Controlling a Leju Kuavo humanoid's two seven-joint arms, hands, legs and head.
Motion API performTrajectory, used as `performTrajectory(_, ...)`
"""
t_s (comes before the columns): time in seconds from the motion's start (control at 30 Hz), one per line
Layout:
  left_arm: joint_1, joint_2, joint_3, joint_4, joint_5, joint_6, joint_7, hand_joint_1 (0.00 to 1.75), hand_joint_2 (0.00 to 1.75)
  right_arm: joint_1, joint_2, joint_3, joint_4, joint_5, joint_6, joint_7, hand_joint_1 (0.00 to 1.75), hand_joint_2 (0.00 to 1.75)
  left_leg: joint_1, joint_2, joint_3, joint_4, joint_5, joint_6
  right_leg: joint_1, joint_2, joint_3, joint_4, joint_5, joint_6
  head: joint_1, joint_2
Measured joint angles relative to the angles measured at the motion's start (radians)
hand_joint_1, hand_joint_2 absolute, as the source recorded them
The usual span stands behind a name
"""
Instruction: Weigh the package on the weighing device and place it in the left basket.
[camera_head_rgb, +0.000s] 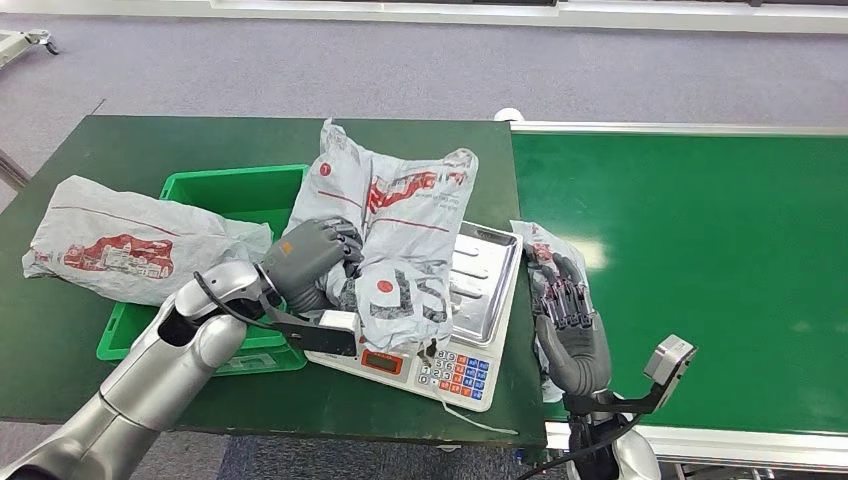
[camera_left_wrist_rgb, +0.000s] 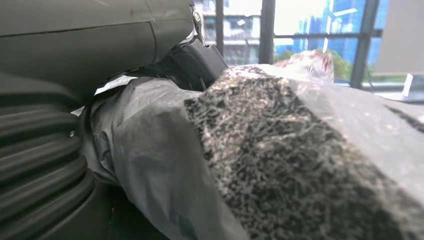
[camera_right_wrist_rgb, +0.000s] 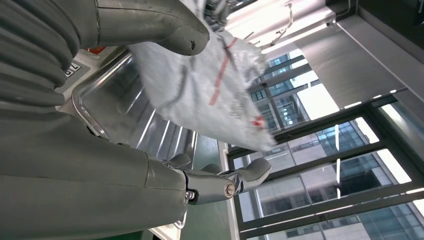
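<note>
A grey-white package (camera_head_rgb: 405, 215) with red print is held up over the scale's steel pan (camera_head_rgb: 488, 280) and leans over the green basket (camera_head_rgb: 232, 188). My left hand (camera_head_rgb: 312, 262) grips its near left edge; close up, the crumpled package (camera_left_wrist_rgb: 280, 150) sits against that hand (camera_left_wrist_rgb: 45, 150). My right hand (camera_head_rgb: 570, 325) is at the scale's right side, fingers stretched out and apart. It lies against a second, smaller package (camera_head_rgb: 535, 250) at the table's edge. Seen from the right wrist, the first package (camera_right_wrist_rgb: 215, 85) hangs between the thumb (camera_right_wrist_rgb: 165, 25) and the fingers (camera_right_wrist_rgb: 225, 182), over the pan (camera_right_wrist_rgb: 125, 115).
A third printed package (camera_head_rgb: 120, 250) lies across the basket, sticking out over its left side. The scale's keypad (camera_head_rgb: 460, 370) faces me at the table's front edge. A green conveyor belt (camera_head_rgb: 700, 250) runs along the right.
</note>
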Motion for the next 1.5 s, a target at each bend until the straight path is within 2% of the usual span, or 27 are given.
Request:
performTrajectory(0.07,0.001,0.002,0.001,0.0,0.001,0.0,-0.002,1.75,1.75,0.0,0.0,0.0,0.0,0.0,0.0,0.0,0.0,1.75,0.0,0.0,0.0,0.0,0.0,0.0,0.0,0.0,0.0,0.0,0.0,0.0,0.0,0.0)
performTrajectory(0.2,0.078,0.072,0.064,0.004,-0.176,0.113,0.058,1.75,1.75,0.024,0.0,-0.001,-0.011,-0.003,-0.003,0.001,0.0,1.75,0.0,0.0,-0.001,0.0,0.0,0.0,0.0,0.0,-0.001,0.0,0.0,0.0,0.0,0.0)
performTrajectory(0.4,0.072,0.114,0.156,0.139,-0.303,0.249,0.099,1.75,1.75,0.038,0.0,-0.001,-0.018,0.023,-0.02,0.0,0.0,1.75,0.001,0.003,-0.001,0.0,0.001,-0.001,0.001,0.003,-0.002,0.0,0.001,-0.001,0.0,0.0)
performTrajectory(0.63,0.07,0.116,0.333,0.275,-0.361,0.386,0.097,1.75,1.75,0.063,0.004,-0.001,-0.053,0.045,-0.027,0.008,0.0,1.75,0.002,0.003,-0.001,0.0,0.001,-0.002,0.001,0.003,-0.003,0.0,0.001,-0.002,0.0,0.0)
performTrajectory(0.8,0.07,0.1,0.437,0.286,-0.401,0.442,0.106,1.75,1.75,0.072,0.008,-0.001,-0.077,0.05,-0.032,0.016,0.0,1.75,0.002,0.003,-0.002,0.0,0.001,-0.002,0.001,0.003,-0.003,0.0,0.001,-0.002,0.0,0.0)
performTrajectory(1.03,0.07,0.092,0.519,0.268,-0.529,0.506,0.174,1.75,1.75,0.073,0.013,-0.005,-0.091,0.05,-0.034,0.026,0.0,1.75,0.002,0.003,-0.002,0.0,0.001,-0.002,0.001,0.003,-0.004,0.0,0.001,-0.002,0.0,0.0)
performTrajectory(1.07,0.071,0.092,0.533,0.259,-0.53,0.502,0.172,1.7,1.75,0.073,0.014,-0.007,-0.092,0.049,-0.033,0.028,0.0,1.75,0.002,0.003,-0.002,0.0,0.001,-0.002,0.001,0.003,-0.004,0.0,0.001,-0.002,0.0,0.0)
performTrajectory(1.13,0.073,0.093,0.558,0.24,-0.522,0.444,0.16,0.83,1.75,0.073,0.014,-0.013,-0.093,0.046,-0.03,0.029,0.0,1.75,0.002,0.003,-0.002,0.0,0.001,-0.002,0.001,0.003,-0.003,0.0,0.001,-0.002,0.0,0.0)
performTrajectory(1.2,0.077,0.103,0.57,0.231,-0.504,0.325,0.138,0.0,1.75,0.073,0.015,-0.021,-0.095,0.043,-0.024,0.03,0.0,1.75,0.002,0.003,-0.003,0.0,0.001,-0.002,0.001,0.003,-0.003,0.0,0.001,-0.002,0.0,0.0)
performTrajectory(1.3,0.095,0.13,0.572,0.242,-0.474,0.19,0.102,0.0,1.75,0.072,0.015,-0.029,-0.096,0.043,-0.015,0.029,0.0,1.75,0.002,0.003,-0.003,0.0,0.001,-0.002,0.001,0.004,-0.004,0.0,0.001,-0.002,0.0,0.0)
performTrajectory(1.5,0.141,0.139,0.571,0.258,-0.409,0.203,0.09,0.0,1.75,0.072,0.017,-0.031,-0.096,0.064,-0.013,0.026,0.0,1.75,0.002,0.003,-0.003,0.0,0.001,-0.002,0.001,0.003,-0.004,0.0,0.001,-0.002,0.0,0.0)
